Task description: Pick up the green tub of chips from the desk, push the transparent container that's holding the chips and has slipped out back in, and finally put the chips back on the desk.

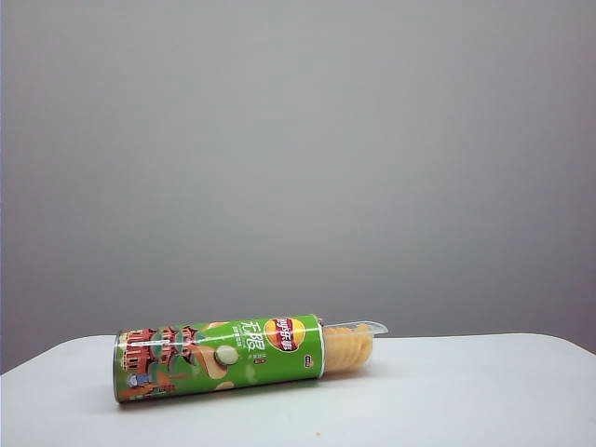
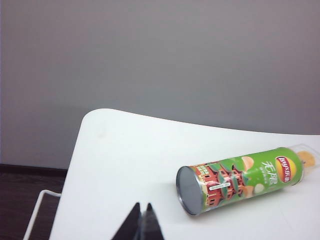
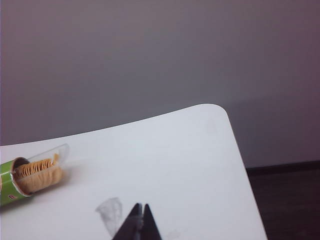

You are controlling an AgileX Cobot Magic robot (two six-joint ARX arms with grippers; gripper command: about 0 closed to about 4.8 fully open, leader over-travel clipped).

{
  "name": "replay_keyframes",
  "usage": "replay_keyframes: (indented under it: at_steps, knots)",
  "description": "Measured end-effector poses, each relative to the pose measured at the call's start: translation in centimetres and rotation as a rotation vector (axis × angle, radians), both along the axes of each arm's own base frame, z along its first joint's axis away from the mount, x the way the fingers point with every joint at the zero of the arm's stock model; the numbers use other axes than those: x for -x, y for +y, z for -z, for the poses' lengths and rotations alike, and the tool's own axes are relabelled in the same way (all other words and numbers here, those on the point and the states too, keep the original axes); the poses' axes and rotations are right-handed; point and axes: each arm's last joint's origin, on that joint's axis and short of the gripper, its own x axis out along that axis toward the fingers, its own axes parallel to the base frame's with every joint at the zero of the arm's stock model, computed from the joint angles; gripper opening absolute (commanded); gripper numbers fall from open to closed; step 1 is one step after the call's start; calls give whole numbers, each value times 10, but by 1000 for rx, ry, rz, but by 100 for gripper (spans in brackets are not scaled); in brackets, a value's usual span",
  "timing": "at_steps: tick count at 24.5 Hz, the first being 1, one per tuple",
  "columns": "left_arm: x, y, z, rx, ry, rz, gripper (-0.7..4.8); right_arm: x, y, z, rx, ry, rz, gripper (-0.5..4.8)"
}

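The desk [image 1: 484,391] is a plain white tabletop with rounded corners, filling the lower part of every view against a grey wall. On it lies the green tub of chips [image 1: 219,357], flat on its side, left of middle in the exterior view, with its closed silver base [image 2: 188,190] pointing left and its open mouth pointing right. Lying down as it does, nothing stops the inner tray sliding, and the transparent container [image 1: 358,337] sticks partway out of that mouth, its flared lip clear of the silver rim. Through the clear plastic show the chips [image 3: 41,175], a stack of pale-yellow crisps, part inside the canister and part exposed.

The left gripper [image 2: 142,225] is near the desk's left edge, well apart from the tub's base, its dark fingers pressed together with nothing between them. The right gripper [image 3: 139,224] sits over bare desk on the open-mouth side, also well apart from the tray, likewise closed and empty. Each arm faces one end, which suits holding the tub with one and pushing the tray with the other; no pick-up has begun
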Motion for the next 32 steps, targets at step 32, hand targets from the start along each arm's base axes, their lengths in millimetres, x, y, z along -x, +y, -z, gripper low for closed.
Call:
replay_keyframes:
  at_steps: [32]
  knots:
    - [-36, 3, -134, -124, -103, 56, 91, -16, -19, -100, -199, -43, 189, -5]
